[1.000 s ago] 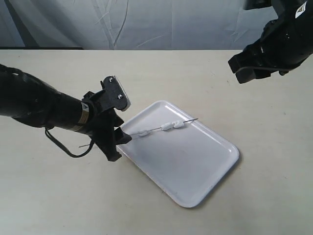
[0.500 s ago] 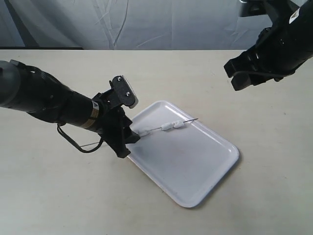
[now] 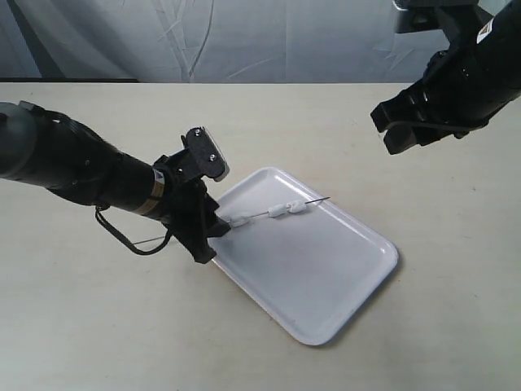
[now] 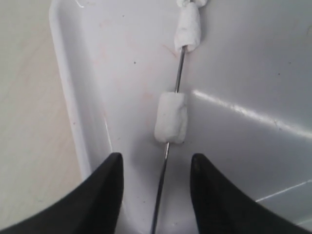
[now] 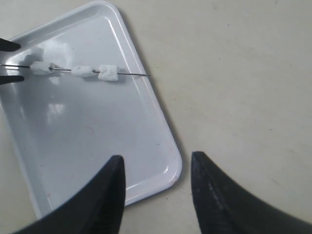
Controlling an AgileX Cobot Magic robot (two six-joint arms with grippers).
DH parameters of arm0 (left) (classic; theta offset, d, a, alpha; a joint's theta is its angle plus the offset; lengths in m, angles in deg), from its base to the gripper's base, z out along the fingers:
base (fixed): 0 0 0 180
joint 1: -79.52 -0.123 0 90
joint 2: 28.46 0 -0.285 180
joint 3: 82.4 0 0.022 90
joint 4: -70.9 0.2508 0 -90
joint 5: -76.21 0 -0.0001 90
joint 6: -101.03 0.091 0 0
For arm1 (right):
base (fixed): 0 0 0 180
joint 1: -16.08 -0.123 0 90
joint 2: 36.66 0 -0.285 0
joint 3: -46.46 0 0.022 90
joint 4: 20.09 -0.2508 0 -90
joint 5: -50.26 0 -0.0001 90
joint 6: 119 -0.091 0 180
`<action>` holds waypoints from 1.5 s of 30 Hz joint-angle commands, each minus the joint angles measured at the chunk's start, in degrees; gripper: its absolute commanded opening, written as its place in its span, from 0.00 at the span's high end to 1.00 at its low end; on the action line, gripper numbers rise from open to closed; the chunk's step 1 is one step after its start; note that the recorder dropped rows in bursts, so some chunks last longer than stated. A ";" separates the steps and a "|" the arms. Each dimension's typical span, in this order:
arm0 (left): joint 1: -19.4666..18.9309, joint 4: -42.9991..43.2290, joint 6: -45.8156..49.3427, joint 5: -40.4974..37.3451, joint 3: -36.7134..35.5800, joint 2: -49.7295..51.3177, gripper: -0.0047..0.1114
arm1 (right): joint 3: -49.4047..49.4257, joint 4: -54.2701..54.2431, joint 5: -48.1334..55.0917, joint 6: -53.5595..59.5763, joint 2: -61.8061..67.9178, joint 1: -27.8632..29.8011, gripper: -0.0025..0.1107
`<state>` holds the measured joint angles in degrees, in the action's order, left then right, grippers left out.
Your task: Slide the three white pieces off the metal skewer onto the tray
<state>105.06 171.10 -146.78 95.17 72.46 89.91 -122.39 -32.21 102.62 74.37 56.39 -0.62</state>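
The white tray (image 3: 326,277) lies tilted on the tan table. The thin metal skewer (image 3: 316,201) stretches across the tray's far corner with three white pieces on it: one (image 3: 240,220) near my left gripper, two (image 3: 281,210) (image 3: 299,207) close together further along. My left gripper (image 3: 213,230) stands open at the tray's left rim, and the skewer's bare end (image 4: 163,185) runs between its fingers untouched. The nearest piece (image 4: 171,118) sits just beyond the tips of the left gripper (image 4: 156,158). My right gripper (image 3: 399,130) hangs open high above the table, empty, looking down on the tray (image 5: 97,136).
A thin black cable loop (image 3: 134,244) hangs from the left arm over the table. A wrinkled grey cloth backdrop (image 3: 244,41) rises behind the table's far edge. Bare table (image 5: 243,73) surrounds the tray.
The left gripper moved right to the tray's rim, closing in around the skewer's end, then held still. The right arm shifted slightly left. The skewer and pieces stayed put.
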 commanded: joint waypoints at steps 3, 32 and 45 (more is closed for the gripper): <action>0.38 -0.25 0.78 0.56 -0.71 0.12 0.60 | -0.37 0.03 -0.03 0.31 -0.02 -0.02 0.61; 0.28 -0.25 -2.24 3.72 -1.95 0.12 0.96 | -0.37 -0.31 -1.17 0.31 0.22 -0.02 0.61; 0.28 -0.25 -11.64 6.77 -2.63 -8.10 0.96 | 11.70 -14.12 -14.47 1.75 3.56 -0.02 0.61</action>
<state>105.06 171.18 -154.84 101.25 70.55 84.63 -112.29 -40.30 93.78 74.50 59.84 -0.62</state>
